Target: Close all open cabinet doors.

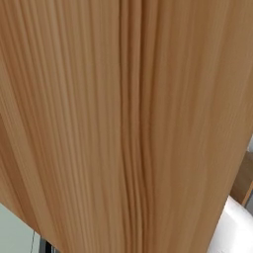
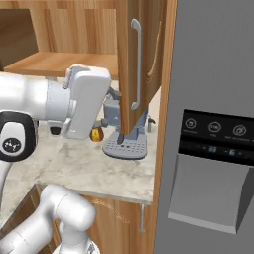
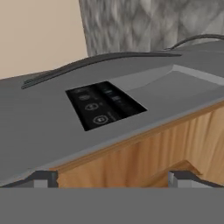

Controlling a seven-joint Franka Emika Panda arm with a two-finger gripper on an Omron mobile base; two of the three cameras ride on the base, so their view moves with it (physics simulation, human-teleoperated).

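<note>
Cabinet door [image 2: 133, 69] ajar (handle outward); gripper [image 3: 113, 179] spread.

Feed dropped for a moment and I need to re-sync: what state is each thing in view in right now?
Cabinet door: swung open, edge-on toward the base, bar handle facing out.
Gripper: open, holding nothing, pointed at the fridge front.
Fridge dispenser panel: display lit.
Coffee machine: upright on the counter, partly behind the open door.

Kitchen: fridge [image 2: 213, 124], marble counter [image 2: 94, 171], coffee machine [image 2: 124, 144]
</note>
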